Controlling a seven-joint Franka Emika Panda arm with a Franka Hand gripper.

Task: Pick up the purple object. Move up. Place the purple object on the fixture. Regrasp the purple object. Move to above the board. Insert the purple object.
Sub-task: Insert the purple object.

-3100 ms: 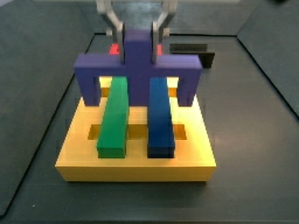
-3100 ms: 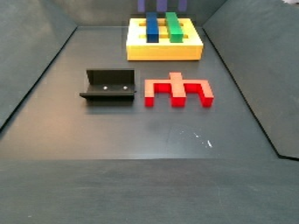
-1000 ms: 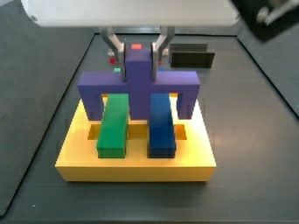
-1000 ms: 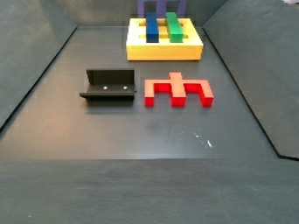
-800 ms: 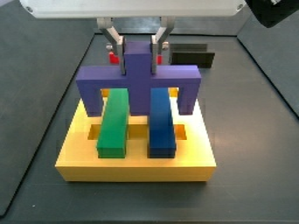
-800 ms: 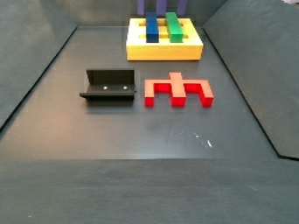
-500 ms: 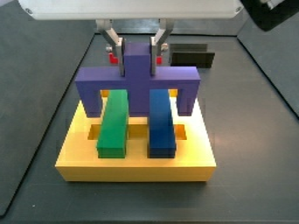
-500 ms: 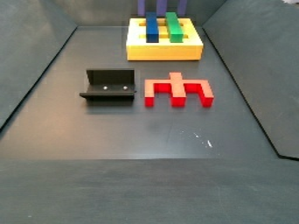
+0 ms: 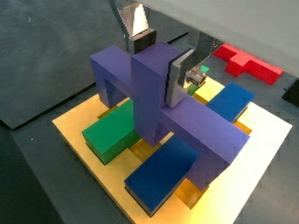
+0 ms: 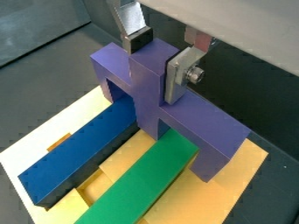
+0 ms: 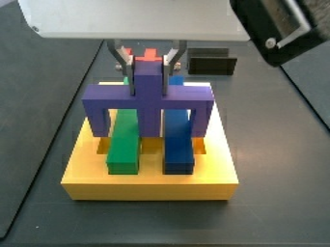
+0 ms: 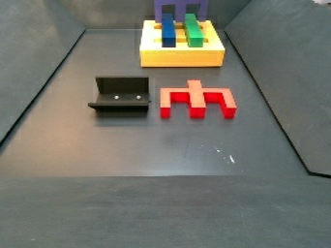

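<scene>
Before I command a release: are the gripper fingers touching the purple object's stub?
Touching. In both wrist views the gripper has its silver fingers pressed flat on opposite sides of the purple object stub, with no gap, above the board.

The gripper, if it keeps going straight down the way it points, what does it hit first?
The gripper holds the purple object, whose legs would probably meet the yellow board first.

Hand (image 9: 162, 54) pointing down, fingers apparently slightly apart.

A red block (image 12: 196, 100) lies on the dark floor (image 12: 168, 155). It sits just beside a black bracket, well apart from the yellow slab.
</scene>
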